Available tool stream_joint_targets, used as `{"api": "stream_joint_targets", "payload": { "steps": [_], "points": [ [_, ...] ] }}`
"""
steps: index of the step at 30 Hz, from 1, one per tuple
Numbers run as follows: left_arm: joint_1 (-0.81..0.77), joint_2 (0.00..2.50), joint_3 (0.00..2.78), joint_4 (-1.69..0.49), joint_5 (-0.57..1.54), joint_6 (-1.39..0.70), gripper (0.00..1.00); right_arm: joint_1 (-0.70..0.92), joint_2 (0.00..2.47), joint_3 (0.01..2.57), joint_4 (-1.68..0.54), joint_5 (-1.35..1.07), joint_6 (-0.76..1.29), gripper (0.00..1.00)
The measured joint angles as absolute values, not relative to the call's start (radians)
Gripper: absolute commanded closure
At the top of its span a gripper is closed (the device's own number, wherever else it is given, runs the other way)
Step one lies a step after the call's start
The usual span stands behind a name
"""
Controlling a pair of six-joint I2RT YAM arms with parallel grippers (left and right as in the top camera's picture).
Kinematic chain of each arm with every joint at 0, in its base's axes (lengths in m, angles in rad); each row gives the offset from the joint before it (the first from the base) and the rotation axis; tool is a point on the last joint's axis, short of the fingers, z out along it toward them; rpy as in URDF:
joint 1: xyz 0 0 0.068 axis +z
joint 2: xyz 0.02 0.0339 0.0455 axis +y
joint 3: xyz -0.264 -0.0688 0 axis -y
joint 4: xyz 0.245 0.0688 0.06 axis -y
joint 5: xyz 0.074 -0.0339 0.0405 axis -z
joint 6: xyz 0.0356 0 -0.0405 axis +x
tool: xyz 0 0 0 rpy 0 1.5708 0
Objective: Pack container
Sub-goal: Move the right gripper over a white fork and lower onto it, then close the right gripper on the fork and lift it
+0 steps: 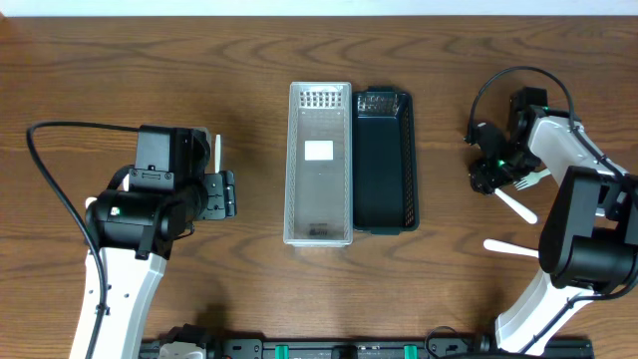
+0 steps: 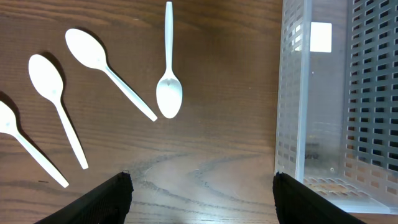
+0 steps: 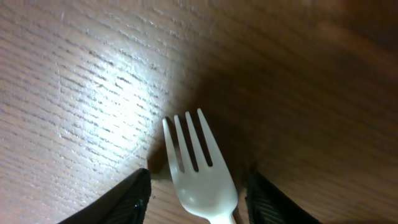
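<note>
A clear slotted container (image 1: 319, 165) stands at the table's centre, with a black slotted container (image 1: 384, 160) against its right side. My left gripper (image 1: 227, 194) is open and empty left of the clear container (image 2: 311, 112). In the left wrist view its fingers (image 2: 202, 180) hover above bare wood, with white plastic spoons (image 2: 169, 93) lying ahead of them. My right gripper (image 1: 495, 178) is low over the table at the right. In the right wrist view its fingers (image 3: 198, 186) are open on either side of a white plastic fork (image 3: 196, 155), with small gaps.
One more white utensil lies on the wood below the right gripper. One spoon (image 1: 217, 152) shows beside the left arm. Cables loop near both arms. Both containers hold no utensils.
</note>
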State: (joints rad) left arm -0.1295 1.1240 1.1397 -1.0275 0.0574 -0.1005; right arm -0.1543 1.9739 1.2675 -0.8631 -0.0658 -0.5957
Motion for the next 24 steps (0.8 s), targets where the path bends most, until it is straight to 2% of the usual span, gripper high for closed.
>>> {"api": "stream_joint_targets", "payload": {
  "steps": [9,12,16,24],
  "points": [
    [-0.13,1.124,1.14,-1.028,0.058,-0.101,0.25,-0.135,1.974,1.267,-0.842,-0.068,-0.59,0.67],
    [-0.13,1.124,1.14,-1.028,0.057,-0.101,0.25,-0.133,1.974,1.267,-0.839,-0.068,-0.588,0.66],
    [-0.13,1.124,1.14,-1.028,0.057,-0.101,0.25,-0.133,1.974,1.267,-0.839,-0.068,-0.588,0.59],
    [-0.13,1.124,1.14,-1.028,0.057,-0.101,0.25,-0.133,1.974,1.267,-0.841,-0.029,-0.588,0.66]
  ]
}}
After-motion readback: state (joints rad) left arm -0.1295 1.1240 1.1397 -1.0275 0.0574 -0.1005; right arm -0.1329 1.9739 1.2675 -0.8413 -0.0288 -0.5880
